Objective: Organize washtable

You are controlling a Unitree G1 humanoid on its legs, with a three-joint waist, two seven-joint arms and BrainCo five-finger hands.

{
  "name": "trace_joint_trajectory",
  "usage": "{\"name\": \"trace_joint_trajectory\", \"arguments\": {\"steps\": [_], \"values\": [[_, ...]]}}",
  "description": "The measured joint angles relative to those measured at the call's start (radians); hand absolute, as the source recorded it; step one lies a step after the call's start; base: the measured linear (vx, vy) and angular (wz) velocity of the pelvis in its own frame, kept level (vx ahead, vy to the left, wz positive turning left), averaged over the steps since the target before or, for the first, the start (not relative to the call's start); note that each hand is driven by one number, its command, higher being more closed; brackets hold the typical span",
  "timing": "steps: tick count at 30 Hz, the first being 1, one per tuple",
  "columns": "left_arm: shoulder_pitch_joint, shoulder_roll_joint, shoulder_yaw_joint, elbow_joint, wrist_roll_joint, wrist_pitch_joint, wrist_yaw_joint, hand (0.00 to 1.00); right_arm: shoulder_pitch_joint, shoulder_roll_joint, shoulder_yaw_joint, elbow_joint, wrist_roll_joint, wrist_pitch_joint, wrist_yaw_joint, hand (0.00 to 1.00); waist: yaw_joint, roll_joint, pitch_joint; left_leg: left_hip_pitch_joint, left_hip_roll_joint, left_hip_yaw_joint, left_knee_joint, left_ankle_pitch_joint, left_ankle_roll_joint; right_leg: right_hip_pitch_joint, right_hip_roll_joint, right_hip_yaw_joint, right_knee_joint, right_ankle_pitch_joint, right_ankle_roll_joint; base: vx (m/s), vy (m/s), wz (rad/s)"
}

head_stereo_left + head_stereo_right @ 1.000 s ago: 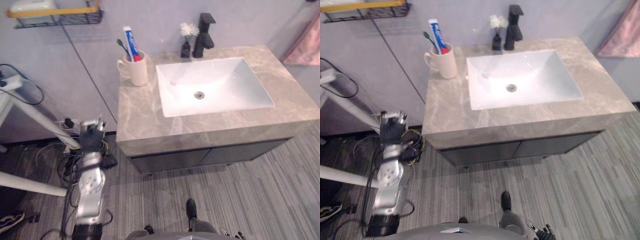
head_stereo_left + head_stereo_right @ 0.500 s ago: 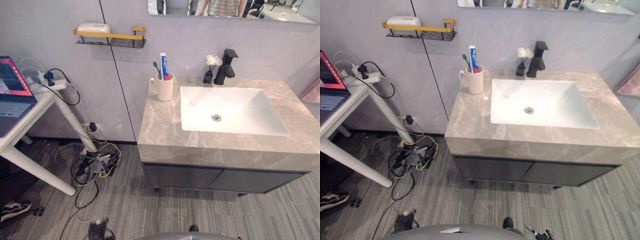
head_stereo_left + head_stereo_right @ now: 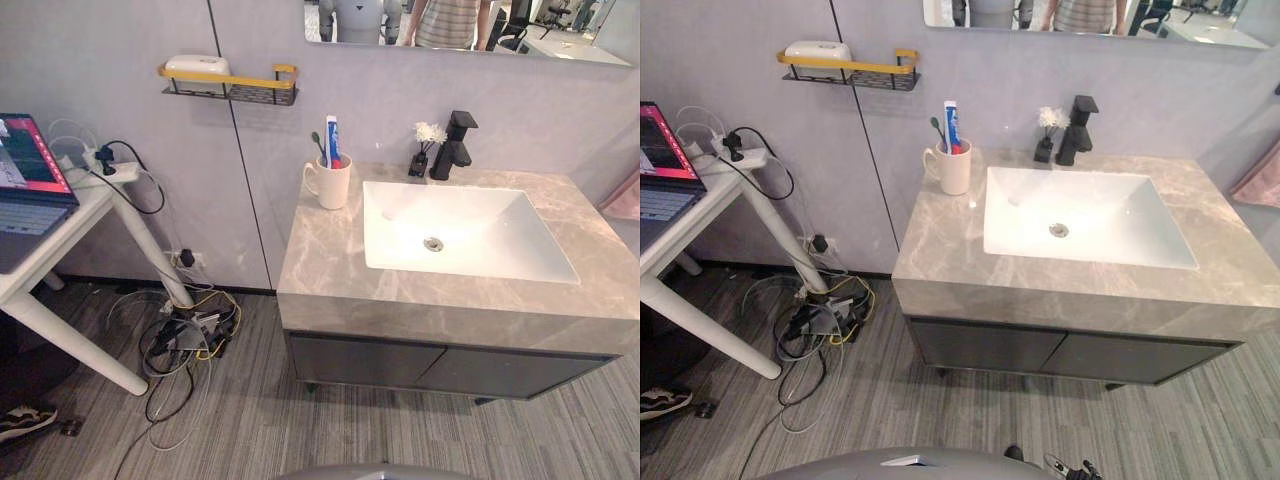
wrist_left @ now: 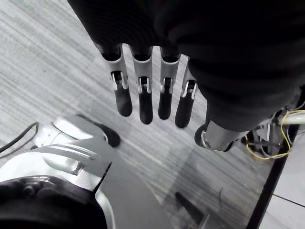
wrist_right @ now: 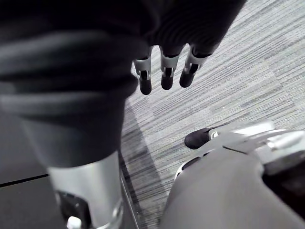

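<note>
The grey marble washtable (image 3: 325, 260) holds a white sink (image 3: 490, 245). At its back left corner stands a cream mug (image 3: 333, 186) with a toothpaste tube (image 3: 331, 138) and a green toothbrush (image 3: 318, 146) upright in it. A black faucet (image 3: 456, 143) and a small black vase with a white flower (image 3: 426, 148) stand behind the sink. My left hand (image 4: 145, 98) hangs over the striped floor with straight fingers, open and empty. My right hand (image 5: 166, 76) also hangs over the floor, fingers straight, holding nothing.
A black-and-yellow wall shelf (image 3: 235, 85) with a white soap dish (image 3: 196, 64) hangs left of the washtable. A white desk (image 3: 60, 240) with a laptop (image 3: 25, 170) stands at the far left, a tangle of cables (image 3: 185, 335) beneath it. A mirror (image 3: 460, 25) reflects a person.
The camera has tipped up, bringing the shelf, desk and mirror into the picture. My left arm, raised beside the washtable a second ago, has dropped low and its fingers have straightened.
</note>
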Motion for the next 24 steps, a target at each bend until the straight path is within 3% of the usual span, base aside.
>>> {"name": "trace_joint_trajectory", "arguments": {"steps": [6,9,13,14,15,16,17,19,22,24], "values": [[-0.028,0.02,-0.04,0.027,0.002,-0.005,-0.01,0.0,-0.002,-0.001,-0.001,0.002,0.001,0.012,0.005,0.0,-0.007,-0.009,0.014,-0.009,-0.013,-0.018,0.019,0.0,0.006,0.001,-0.013,-0.014,0.006,-0.003,0.005,0.01,0.014,0.1],[-0.037,0.039,-0.077,0.019,0.019,-0.008,-0.018,0.0,-0.012,-0.005,-0.002,0.0,0.0,0.015,0.007,0.0,-0.004,-0.01,0.017,-0.124,-0.017,0.02,0.138,-0.057,0.017,-0.076,-0.017,0.038,0.007,0.001,0.017,-0.07,0.083,-0.43],[-0.095,0.054,-0.095,0.019,0.143,-0.005,-0.025,0.0,-0.08,-0.006,-0.01,-0.038,0.002,0.022,0.007,0.0,-0.002,-0.012,0.103,-0.238,-0.017,0.144,0.286,-0.12,0.045,-0.201,-0.011,0.168,0.037,0.078,0.037,-0.12,0.141,-1.0],[-0.115,0.059,-0.099,0.016,0.176,-0.004,-0.022,0.0,-0.08,0.002,0.003,-0.087,0.002,0.021,0.007,0.0,0.008,-0.016,0.11,-0.283,-0.004,0.217,0.349,-0.148,0.067,-0.253,-0.004,0.234,0.026,0.14,0.052,-0.16,0.192,-1.17],[-0.116,0.056,-0.098,0.004,0.18,-0.004,-0.019,0.0,-0.082,0.002,0.013,-0.098,0.002,0.021,0.008,0.0,0.011,-0.016,0.111,-0.289,0.005,0.255,0.353,-0.151,0.076,-0.265,0.006,0.25,-0.004,0.196,0.077,-0.16,0.216,-1.71],[-0.115,0.04,-0.093,-0.013,0.181,-0.007,-0.011,0.0,-0.113,-0.004,0.03,-0.116,0.005,0.021,0.011,0.0,0.028,0.004,0.123,-0.292,0.038,0.324,0.337,-0.141,0.093,-0.314,0.016,0.193,0.079,0.185,0.073,-0.01,0.135,-1.33],[-0.118,0.034,-0.087,-0.029,0.181,-0.016,-0.004,0.0,-0.116,-0.006,0.034,-0.125,0.003,0.021,0.013,0.0,0.03,0.016,0.122,-0.275,0.049,0.353,0.305,-0.125,0.099,-0.347,0.003,0.063,0.308,0.01,-0.037,0.06,0.111,-1.16],[-0.104,0.036,-0.089,-0.053,0.177,-0.018,-0.001,0.0,-0.118,-0.005,0.057,-0.112,0.001,0.021,0.014,0.0,0.04,0.014,0.121,-0.219,0.05,0.396,0.238,-0.082,0.104,-0.314,-0.027,-0.052,0.539,-0.168,-0.074,0.24,-0.017,-0.61],[-0.09,0.025,-0.093,-0.056,0.176,-0.016,0.001,0.0,-0.14,-0.001,0.095,-0.088,-0.001,0.021,0.022,0.0,0.052,0.005,0.114,-0.212,0.047,0.461,0.22,-0.062,0.109,-0.199,-0.096,-0.142,0.657,-0.269,-0.055,0.36,-0.115,-0.61],[-0.083,0.026,-0.101,-0.057,0.165,-0.016,0.002,0.0,-0.147,0.001,0.113,-0.069,-0.008,0.022,0.025,0.0,0.068,-0.014,0.101,-0.228,0.047,0.502,0.244,-0.061,0.107,-0.122,-0.126,-0.153,0.615,-0.292,-0.039,0.21,-0.124,-0.72]]}}
